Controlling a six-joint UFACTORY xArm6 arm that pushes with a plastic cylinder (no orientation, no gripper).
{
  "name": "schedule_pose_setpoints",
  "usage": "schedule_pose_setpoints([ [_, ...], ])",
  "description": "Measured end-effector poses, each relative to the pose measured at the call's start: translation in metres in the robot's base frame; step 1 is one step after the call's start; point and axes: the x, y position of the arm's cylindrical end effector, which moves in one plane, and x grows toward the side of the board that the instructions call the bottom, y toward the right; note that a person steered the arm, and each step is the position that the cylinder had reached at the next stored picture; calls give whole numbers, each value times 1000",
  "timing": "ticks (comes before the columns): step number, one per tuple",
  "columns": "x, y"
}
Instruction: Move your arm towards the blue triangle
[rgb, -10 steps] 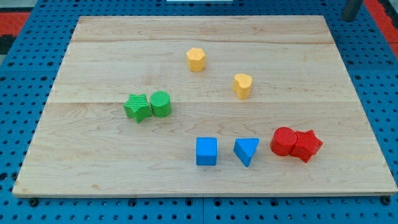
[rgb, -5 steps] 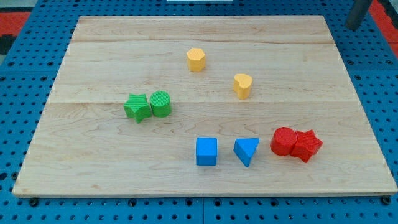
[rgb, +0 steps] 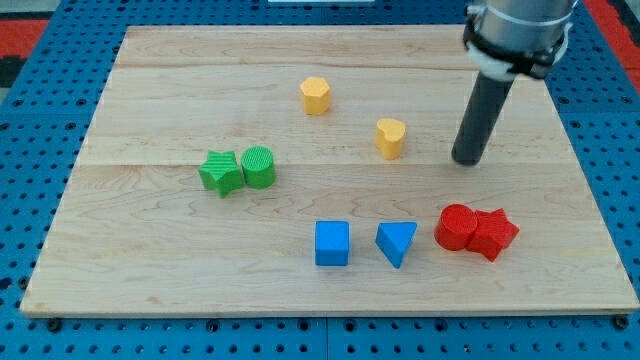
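The blue triangle (rgb: 397, 242) lies on the wooden board near the view's bottom, right of centre. My tip (rgb: 466, 160) rests on the board above and to the right of it, well apart. The tip stands to the right of a yellow heart-shaped block (rgb: 390, 137) and above a red cylinder (rgb: 457, 227).
A blue cube (rgb: 332, 243) sits just left of the triangle. A red star-like block (rgb: 494, 234) touches the red cylinder. A yellow hexagon block (rgb: 315, 95) lies near the top centre. A green star (rgb: 220, 172) and green cylinder (rgb: 259, 166) sit together at the left.
The rod came from the view's top right corner down and left onto the board. No block has moved.
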Motion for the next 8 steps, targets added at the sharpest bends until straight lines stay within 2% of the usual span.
schedule_pose_setpoints([
  [1,16,-52],
  [2,26,-79],
  [3,20,-79],
  [5,42,-116],
  [6,59,-110],
  [8,59,-107],
])
